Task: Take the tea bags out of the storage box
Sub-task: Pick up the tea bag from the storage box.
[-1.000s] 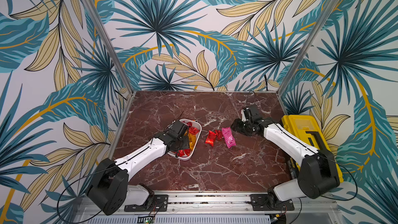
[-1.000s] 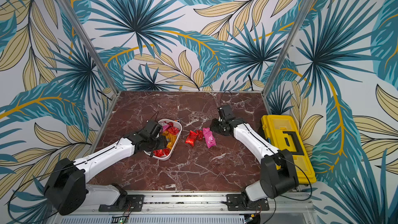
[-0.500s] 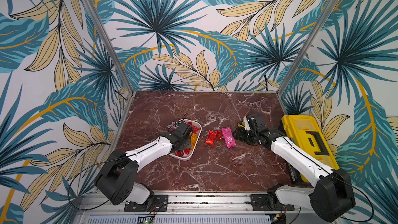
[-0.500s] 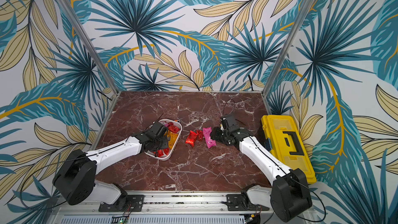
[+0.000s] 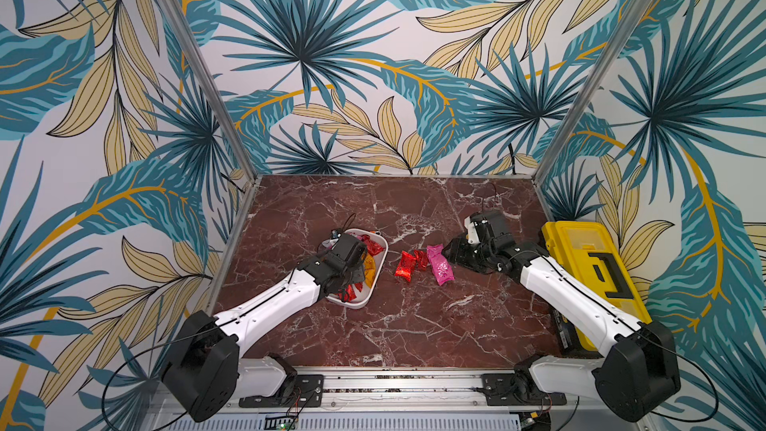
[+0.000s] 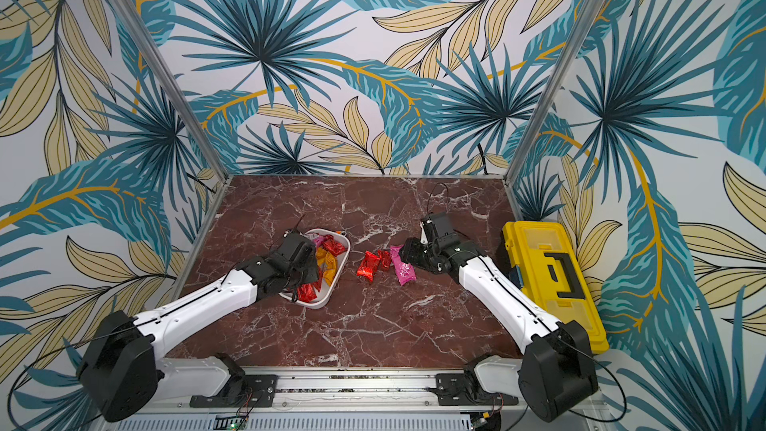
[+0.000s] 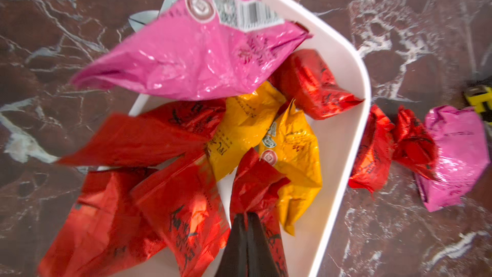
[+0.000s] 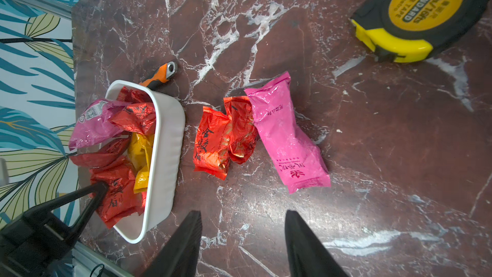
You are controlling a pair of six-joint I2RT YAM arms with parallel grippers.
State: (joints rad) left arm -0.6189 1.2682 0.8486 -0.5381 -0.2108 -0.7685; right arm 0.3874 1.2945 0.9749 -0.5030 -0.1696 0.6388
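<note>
The left gripper [image 7: 246, 218] is pinched shut on the crumpled end of a red tea bag [image 7: 255, 182] inside the white storage box [image 7: 365, 107]. Around it lie more tea bags [image 7: 247, 129], red and orange-yellow, with one pink bag [image 7: 191, 54] draped over the rim. Just beside the box, two red bags [image 8: 213, 142] and a second pink bag [image 8: 287, 134] rest on the marble table [image 8: 372, 155]. The right gripper [image 8: 242, 225] hovers near them, jaws apart and empty. The foil sachets look light, soft and slippery; a flat crimped end seems the surest hold.
</note>
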